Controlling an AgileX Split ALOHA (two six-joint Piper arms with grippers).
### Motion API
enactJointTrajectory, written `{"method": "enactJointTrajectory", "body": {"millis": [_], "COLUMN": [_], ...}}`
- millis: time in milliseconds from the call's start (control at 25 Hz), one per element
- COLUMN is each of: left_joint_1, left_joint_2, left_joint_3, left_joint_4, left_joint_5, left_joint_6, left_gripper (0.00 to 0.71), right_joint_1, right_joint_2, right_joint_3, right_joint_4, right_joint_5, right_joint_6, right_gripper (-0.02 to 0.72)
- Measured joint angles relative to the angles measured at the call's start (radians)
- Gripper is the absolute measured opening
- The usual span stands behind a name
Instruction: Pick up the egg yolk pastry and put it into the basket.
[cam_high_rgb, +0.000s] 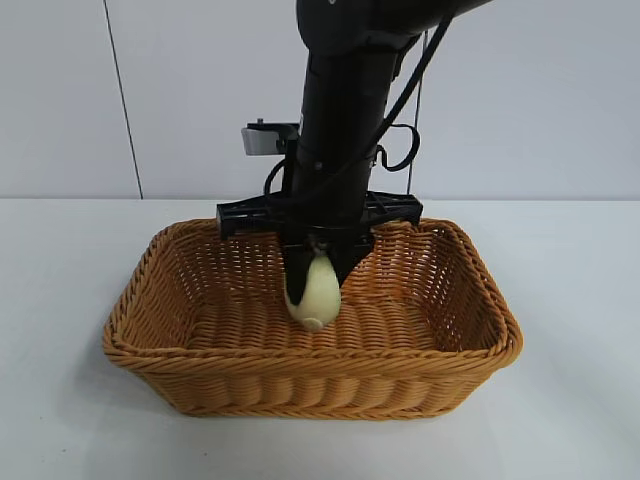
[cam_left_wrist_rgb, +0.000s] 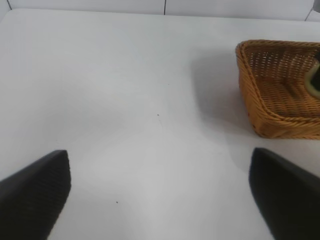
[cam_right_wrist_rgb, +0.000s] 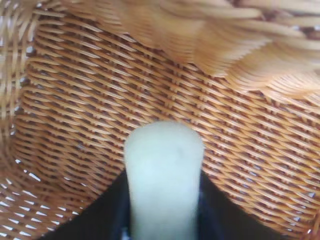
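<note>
The golden-brown wicker basket (cam_high_rgb: 300, 362) stands on the white table. My right gripper (cam_high_rgb: 317, 285) reaches straight down into its middle and is opening around the pale cream egg yolk pastry (cam_high_rgb: 316, 302). The pastry is between the black fingers, just above or touching the woven floor. In the right wrist view the pastry (cam_right_wrist_rgb: 164, 165) fills the gap in the gripper (cam_right_wrist_rgb: 164, 212), with the basket weave (cam_right_wrist_rgb: 90, 100) behind it. My left gripper (cam_left_wrist_rgb: 160, 195) is open and empty over bare table, away from the basket (cam_left_wrist_rgb: 265, 100).
The white table (cam_high_rgb: 70, 300) surrounds the basket on all sides. A pale wall stands behind it. The right arm's black column (cam_high_rgb: 340, 120) rises above the basket's middle.
</note>
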Motion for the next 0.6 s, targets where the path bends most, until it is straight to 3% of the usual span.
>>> {"method": "enactJointTrajectory", "body": {"millis": [80,160,400,600], "left_joint_1": [0.000,0.000,0.000,0.000], "left_joint_2": [0.000,0.000,0.000,0.000], "left_joint_3": [0.000,0.000,0.000,0.000], "left_joint_4": [0.000,0.000,0.000,0.000], "left_joint_5": [0.000,0.000,-0.001,-0.001], "left_joint_6": [0.000,0.000,0.000,0.000], "left_gripper": [0.695,0.695,0.695,0.695], "right_joint_1": [0.000,0.000,-0.002,-0.025], "right_joint_2": [0.000,-0.002,-0.003,-0.008], "right_joint_3": [0.000,-0.006,-0.165,-0.342], "right_joint_4": [0.000,0.000,0.000,-0.005], "right_joint_5": [0.022,0.044,0.203,0.228], "right_joint_6": [-0.001,-0.008,-0.030,-0.031], "right_gripper": [0.611,0.665,0.689,0.692]}}
